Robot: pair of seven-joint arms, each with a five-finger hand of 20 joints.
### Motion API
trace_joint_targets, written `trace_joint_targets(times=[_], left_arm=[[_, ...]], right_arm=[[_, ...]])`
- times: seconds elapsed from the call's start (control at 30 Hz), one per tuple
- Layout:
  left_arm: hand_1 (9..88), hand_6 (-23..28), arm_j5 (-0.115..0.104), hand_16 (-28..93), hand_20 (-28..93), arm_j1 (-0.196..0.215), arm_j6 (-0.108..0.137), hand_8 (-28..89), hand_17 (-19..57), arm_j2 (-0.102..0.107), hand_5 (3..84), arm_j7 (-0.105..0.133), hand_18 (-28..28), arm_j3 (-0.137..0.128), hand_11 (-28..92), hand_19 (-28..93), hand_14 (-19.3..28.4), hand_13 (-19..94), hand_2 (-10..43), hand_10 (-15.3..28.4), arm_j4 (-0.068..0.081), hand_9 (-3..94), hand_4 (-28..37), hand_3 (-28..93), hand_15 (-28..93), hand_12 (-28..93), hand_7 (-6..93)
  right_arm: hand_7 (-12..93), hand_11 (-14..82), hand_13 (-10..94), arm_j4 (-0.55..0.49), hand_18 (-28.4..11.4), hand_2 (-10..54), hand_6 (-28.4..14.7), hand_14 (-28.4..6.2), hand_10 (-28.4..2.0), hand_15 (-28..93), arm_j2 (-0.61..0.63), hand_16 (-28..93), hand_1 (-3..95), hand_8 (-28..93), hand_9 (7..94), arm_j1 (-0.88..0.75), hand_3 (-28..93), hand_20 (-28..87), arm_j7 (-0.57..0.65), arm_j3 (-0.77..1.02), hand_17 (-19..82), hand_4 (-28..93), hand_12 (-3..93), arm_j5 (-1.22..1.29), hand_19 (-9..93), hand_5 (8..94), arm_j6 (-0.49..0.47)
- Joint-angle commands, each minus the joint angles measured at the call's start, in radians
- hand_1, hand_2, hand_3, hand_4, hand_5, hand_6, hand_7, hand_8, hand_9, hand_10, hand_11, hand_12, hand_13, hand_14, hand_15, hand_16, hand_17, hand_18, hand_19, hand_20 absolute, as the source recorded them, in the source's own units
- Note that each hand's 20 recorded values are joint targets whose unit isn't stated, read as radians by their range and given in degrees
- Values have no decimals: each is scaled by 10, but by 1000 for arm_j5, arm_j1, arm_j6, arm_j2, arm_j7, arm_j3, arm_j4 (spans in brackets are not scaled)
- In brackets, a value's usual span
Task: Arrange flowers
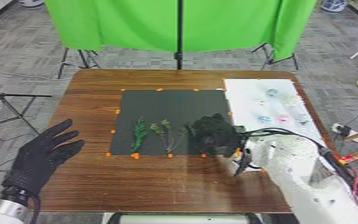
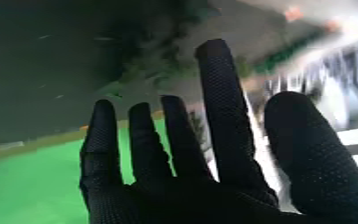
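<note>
Flowers (image 1: 284,119), near to far: sprigs (image 1: 141,134) lie on the dark mat (image 1: 175,102); at their three o'clock the right hand (image 1: 214,131) is released, fingers extended. It should lift clear without dragging the sprigs, then gently pinch one of the flowers on the white sheet (image 1: 244,92) at two o'clock.
</note>
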Motion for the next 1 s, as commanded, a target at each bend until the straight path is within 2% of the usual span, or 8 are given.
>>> trace_joint_targets(times=[0.03,0.13,0.33,0.4,0.5,0.57,0.67,1.0], left_arm=[[260,18,2,-25,98,19,0,-118,-71,-8,337,5,235,0,305,540,159,274,-4,128,5,293,-260,712,471,135,250],[260,18,1,-25,98,16,0,-117,-72,-8,336,2,236,1,305,540,159,274,-5,129,6,292,-261,712,471,135,250],[260,17,0,-25,98,15,5,-117,-71,-4,336,6,236,2,306,540,159,274,-4,128,6,292,-261,712,470,136,250],[261,18,1,-25,98,13,7,-118,-72,-2,336,6,236,1,306,540,159,274,-4,128,6,292,-261,711,471,136,250],[261,18,2,-25,97,10,4,-117,-71,-3,336,3,236,0,306,540,159,274,-4,128,6,292,-261,711,471,136,251],[261,18,2,-25,97,5,0,-118,-71,-4,336,-1,236,1,306,541,160,274,-4,129,9,293,-261,711,472,136,251],[261,18,2,-25,97,4,2,-118,-72,-3,337,-1,236,-3,306,540,159,274,-4,129,9,292,-261,711,472,136,251],[260,18,3,-25,97,1,-6,-118,-71,1,337,-8,235,-6,306,540,159,274,-4,129,10,293,-261,712,472,136,251]], right_arm=[[187,109,150,-11,-208,170,-9,-103,-115,161,-11,370,89,-161,280,19,915,365,108,84,-130,-213,217,396,540,593,194],[188,124,166,25,-206,112,-9,-100,-119,197,42,347,116,-161,290,57,897,372,184,51,-99,-245,218,313,546,576,435],[245,297,250,132,-200,-22,-11,-94,-118,439,148,177,195,-188,330,82,829,378,321,9,25,-282,212,-229,610,421,634],[269,414,304,143,-187,-74,-23,-97,-124,610,180,137,265,-197,356,78,740,423,350,-1,107,-282,222,-266,704,401,621],[291,493,400,170,-180,-94,-33,-93,-125,720,205,133,373,-208,420,75,628,459,354,-1,194,-283,229,-391,796,417,570],[295,496,421,156,-178,-95,-32,-90,-124,723,212,138,390,-210,442,63,614,460,380,18,210,-283,225,-453,809,431,461],[308,477,414,153,-183,-95,-18,-85,-111,696,241,143,380,-219,445,38,620,456,398,31,190,-283,223,-440,794,451,428],[368,523,424,190,-184,-95,-1,-83,-107,711,264,150,334,-245,458,21,696,465,392,4,178,-283,246,-454,780,493,456]])
